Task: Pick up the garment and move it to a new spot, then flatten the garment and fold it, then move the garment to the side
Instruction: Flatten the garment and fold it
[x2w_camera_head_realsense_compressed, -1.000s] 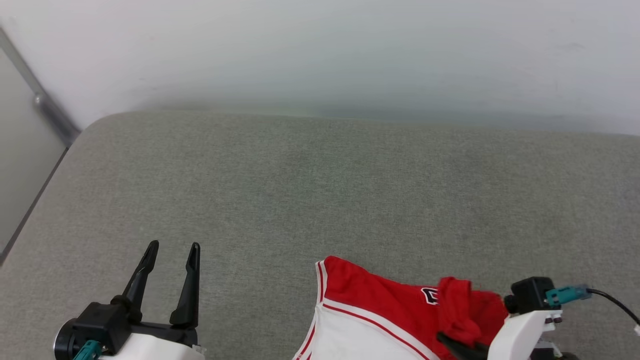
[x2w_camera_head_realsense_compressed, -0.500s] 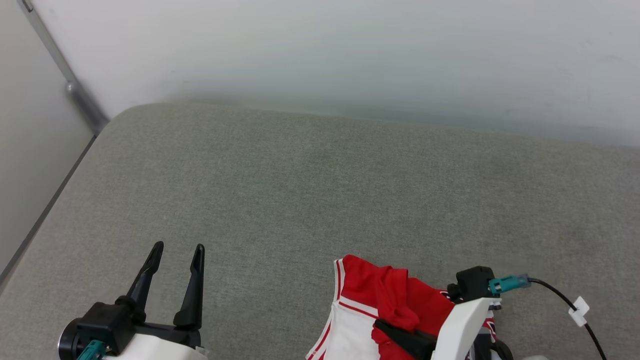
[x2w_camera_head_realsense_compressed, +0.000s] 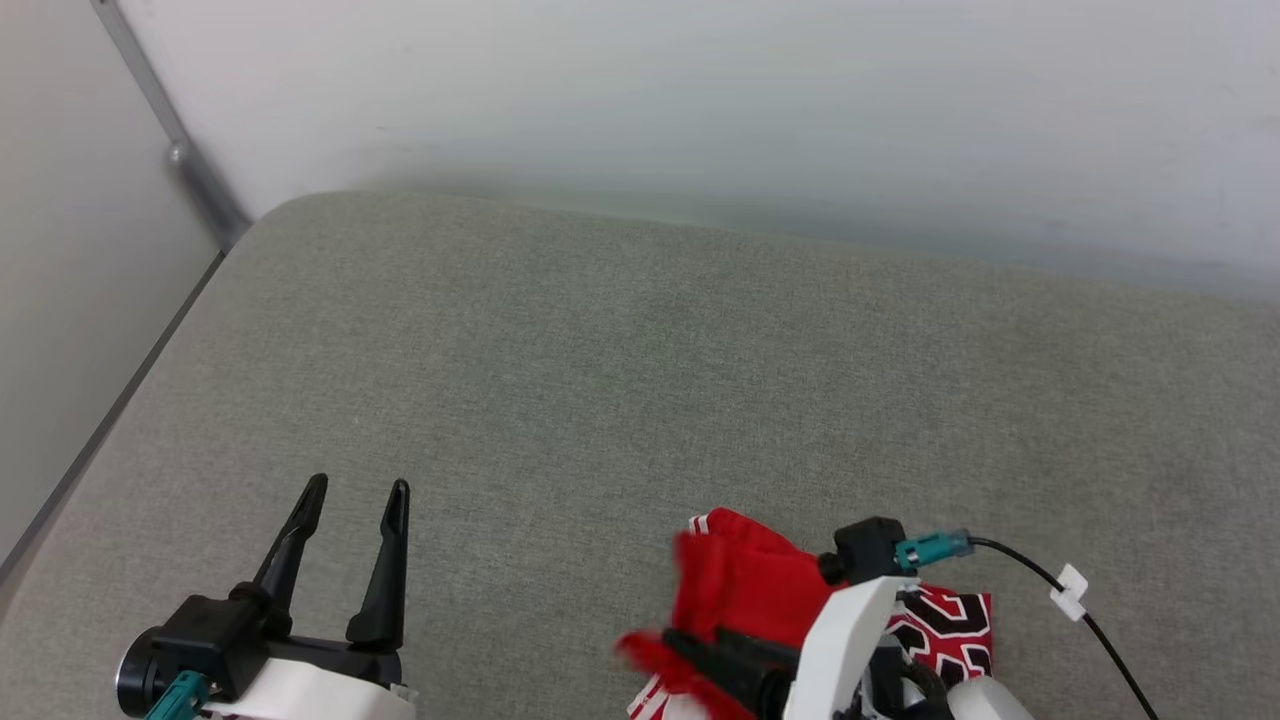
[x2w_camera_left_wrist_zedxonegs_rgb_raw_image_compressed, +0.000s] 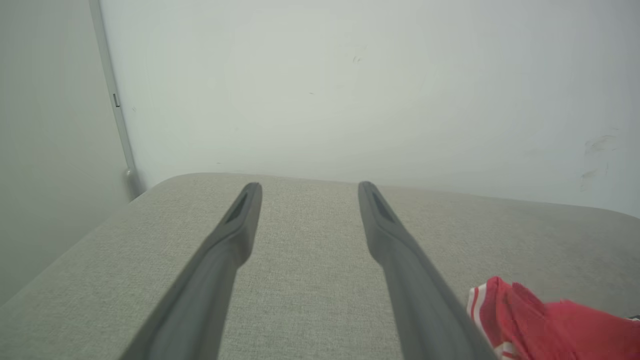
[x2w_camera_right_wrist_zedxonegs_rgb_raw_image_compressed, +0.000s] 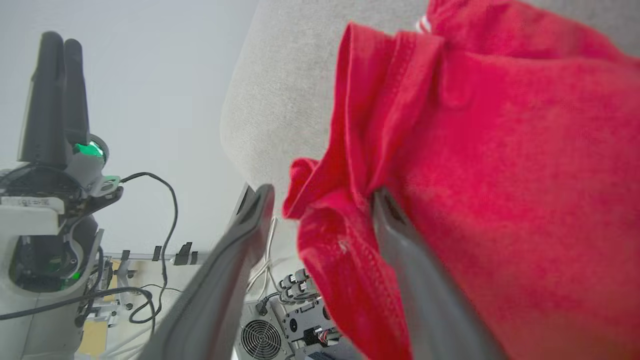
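The garment lies part folded at the bottom of the head view, right of centre, on the grey cushion. Its number print shows just right of the white forearm. In the right wrist view the right gripper has its jaws well apart. A red fold hangs loose between them and drapes over one finger; nothing is pinched.

This looks like the release at the end of a fold, the right side brought over to the left. To do it well, the gripper should back out along its own fingers, low and slow, so the seam hooked on that finger slides off and doesn't drag the garment along. The garment lies close to the cushion's near edge; toward mid-frame, bare cushion is free.

The right arm enters from the bottom edge, its fingers pointing toward frame left beneath the cloth and its cable trailing right. The left gripper is at the lower left, jaws fully apart and empty. Its fingers point up the frame toward the wall, clear of the garment.
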